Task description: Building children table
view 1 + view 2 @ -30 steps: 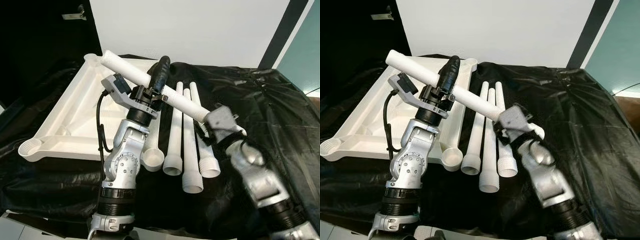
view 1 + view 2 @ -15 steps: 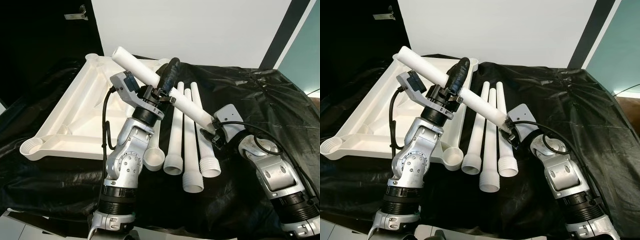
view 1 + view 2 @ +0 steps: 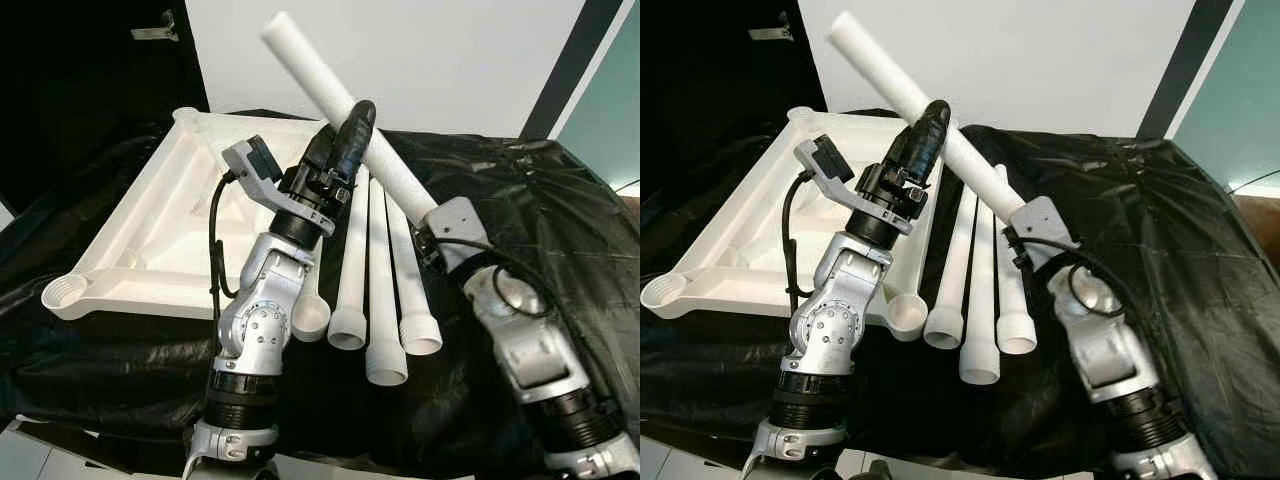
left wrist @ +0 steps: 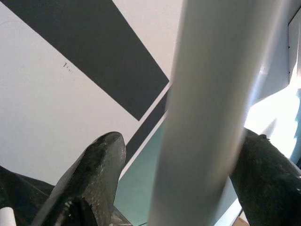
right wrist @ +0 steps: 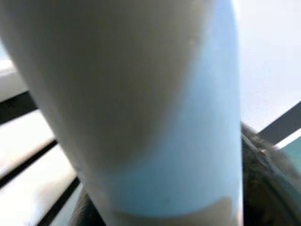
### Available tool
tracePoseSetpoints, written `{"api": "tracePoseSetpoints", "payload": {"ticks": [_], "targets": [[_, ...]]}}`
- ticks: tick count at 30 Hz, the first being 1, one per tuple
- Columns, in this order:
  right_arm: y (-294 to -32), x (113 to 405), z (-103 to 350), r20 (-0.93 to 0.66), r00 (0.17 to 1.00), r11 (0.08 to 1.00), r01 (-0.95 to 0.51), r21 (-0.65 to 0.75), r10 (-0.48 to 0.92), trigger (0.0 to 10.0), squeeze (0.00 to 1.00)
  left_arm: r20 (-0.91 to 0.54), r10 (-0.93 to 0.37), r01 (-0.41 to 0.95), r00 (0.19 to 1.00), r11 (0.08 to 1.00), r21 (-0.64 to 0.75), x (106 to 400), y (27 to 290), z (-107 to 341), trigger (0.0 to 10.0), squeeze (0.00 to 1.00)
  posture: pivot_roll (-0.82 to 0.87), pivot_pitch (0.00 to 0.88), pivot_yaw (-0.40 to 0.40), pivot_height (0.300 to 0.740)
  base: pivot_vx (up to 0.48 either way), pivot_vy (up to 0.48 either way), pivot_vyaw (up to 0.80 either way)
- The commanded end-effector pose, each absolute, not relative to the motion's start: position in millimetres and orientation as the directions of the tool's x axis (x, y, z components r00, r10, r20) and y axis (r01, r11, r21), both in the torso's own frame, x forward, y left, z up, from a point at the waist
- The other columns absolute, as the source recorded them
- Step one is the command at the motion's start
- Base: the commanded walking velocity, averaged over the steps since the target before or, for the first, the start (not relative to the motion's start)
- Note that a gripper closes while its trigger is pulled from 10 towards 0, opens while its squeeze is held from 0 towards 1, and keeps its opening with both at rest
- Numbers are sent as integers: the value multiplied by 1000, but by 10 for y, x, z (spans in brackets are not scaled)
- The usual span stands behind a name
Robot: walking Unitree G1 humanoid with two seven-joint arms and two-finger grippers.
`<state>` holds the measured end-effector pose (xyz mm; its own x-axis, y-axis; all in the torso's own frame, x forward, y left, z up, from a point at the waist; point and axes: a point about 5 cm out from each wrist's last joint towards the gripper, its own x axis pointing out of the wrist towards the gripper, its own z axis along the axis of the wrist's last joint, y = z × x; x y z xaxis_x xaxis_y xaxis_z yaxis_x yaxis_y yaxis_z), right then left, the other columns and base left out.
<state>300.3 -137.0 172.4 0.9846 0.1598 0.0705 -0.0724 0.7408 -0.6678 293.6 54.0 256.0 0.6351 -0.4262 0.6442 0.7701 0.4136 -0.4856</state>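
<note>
A long white table leg (image 3: 310, 60) slants steeply in the air, its far end up against the wall. My left gripper (image 3: 355, 115) is open around its middle; in the left wrist view the leg (image 4: 211, 94) runs between the black fingers (image 4: 96, 174). My right gripper (image 3: 428, 222) is shut on the leg's lower end, and the leg (image 5: 141, 94) looms close in the right wrist view. The white tabletop (image 3: 150, 230) lies upside down to the left. Three more legs (image 3: 370, 280) lie side by side on the cloth under the held one.
A black cloth (image 3: 540, 200) covers the work surface, wrinkled on the right. The tabletop has round corner sockets (image 3: 65, 293), one near the front left. A white wall stands close behind, with a dark panel at the left.
The held leg has swung to a steeper slant, its far end rising. Both grippers stayed nearly in place.
</note>
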Motion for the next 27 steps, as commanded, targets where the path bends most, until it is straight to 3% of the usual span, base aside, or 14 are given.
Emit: {"api": "tracePoseSetpoints", "payload": {"ticks": [1, 9, 10, 11, 12, 14, 15, 19, 27], "targets": [[-1341, 3001, 1692, 151, 980, 701, 18, -713, 128, 0, 0, 654, -440, 787, 615, 394, -475, 2908, 497, 2582, 10000, 0, 189, 0, -30, 740, 0, 0, 0], [-1303, 2997, 1529, 230, 966, 675, 91, -732, 119, 0, 0, 651, -443, 787, 616, 386, -482, 2902, 479, 2584, 10000, 0, 209, 0, -29, 740, 0, 0, 0], [-1294, 2992, 1516, 242, 963, 676, 103, -729, 115, 0, 0, 656, -442, 790, 612, 383, -479, 2898, 485, 2589, 6431, 0, 211, 0, -29, 740, 0, 0, 0], [-1294, 2992, 1516, 242, 963, 676, 103, -729, 115, 0, 0, 656, -442, 790, 612, 383, -479, 2898, 485, 2589, 6431, 0, 211, 0, -29, 740, 0, 0, 0], [-1285, 2991, 1520, 251, 962, 688, 112, -717, 105, 0, 0, 665, -444, 799, 600, 370, -473, 2884, 494, 2594, 0, 0, 212, 0, -28, 740, 0, 0, 0], [-1267, 2994, 1526, 258, 960, 699, 114, -706, 104, 0, 0, 672, -449, 808, 588, 369, -460, 2868, 502, 2595, 0, 0, 214, 0, -27, 740, 0, 0, 0], [-1246, 3002, 1540, 256, 961, 721, 103, -685, 105, 10000, 0, 674, -455, 812, 582, 371, -451, 2857, 504, 2585, 0, 0, 214, 0, -27, 740, 0, 0, 0], [-1187, 3011, 1579, 253, 958, 748, 71, -660, 133, 10000, 0, 672, -461, 814, 579, 374, -445, 2848, 503, 2566, 0, 0, 211, 0, -27, 740, 0, 0, 0], [-1048, 3037, 1760, 142, 956, 811, -133, -570, 258, 10000, 0, 683, -467, 826, 562, 357, -436, 2845, 486, 2571, 0, 0, 196, 0, -34, 740, 0, 0, 0]]}}
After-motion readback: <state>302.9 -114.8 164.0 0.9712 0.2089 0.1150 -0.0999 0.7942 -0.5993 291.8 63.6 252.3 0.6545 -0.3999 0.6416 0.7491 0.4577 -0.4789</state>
